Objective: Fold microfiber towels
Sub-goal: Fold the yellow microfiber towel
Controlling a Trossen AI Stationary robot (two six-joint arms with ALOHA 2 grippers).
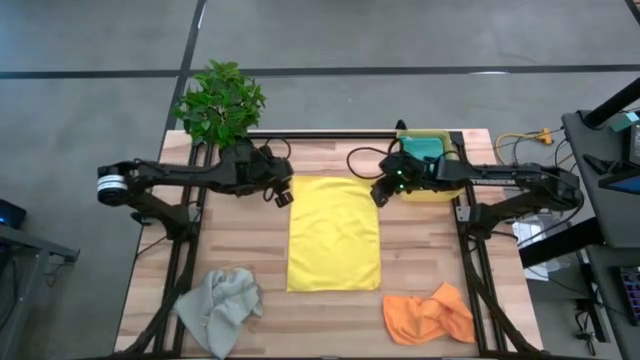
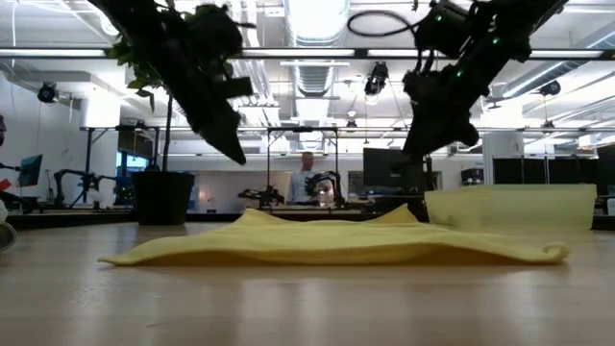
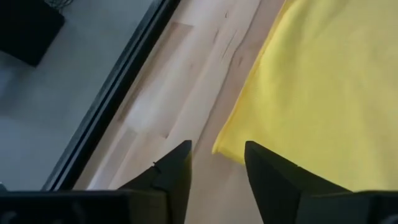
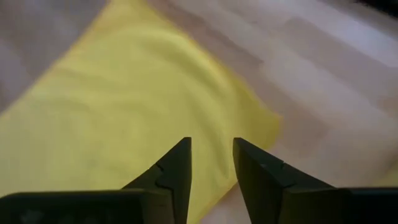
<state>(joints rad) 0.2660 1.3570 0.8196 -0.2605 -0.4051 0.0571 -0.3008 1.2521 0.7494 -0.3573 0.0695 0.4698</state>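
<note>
My left fingers (image 1: 284, 197) and right fingers (image 1: 381, 195) hang parted over the yellow towel's (image 1: 334, 232) far corners — next, probably, another fold.

The yellow towel (image 1: 334, 233) is soft matt cloth; the table (image 1: 420, 250) is smooth pale wood.

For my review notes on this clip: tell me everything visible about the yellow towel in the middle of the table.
The yellow towel is a plain soft cloth, apparently microfiber, lying as a flat rectangle mid-table on the wooden table. The low view shows low bumps at its far corners and a rounded, doubled-looking near edge. The left gripper and right gripper hang open just above its two far corners, holding nothing. Only the table touches it; the grey towel and orange towel lie crumpled apart, nearer the front edge.
</note>
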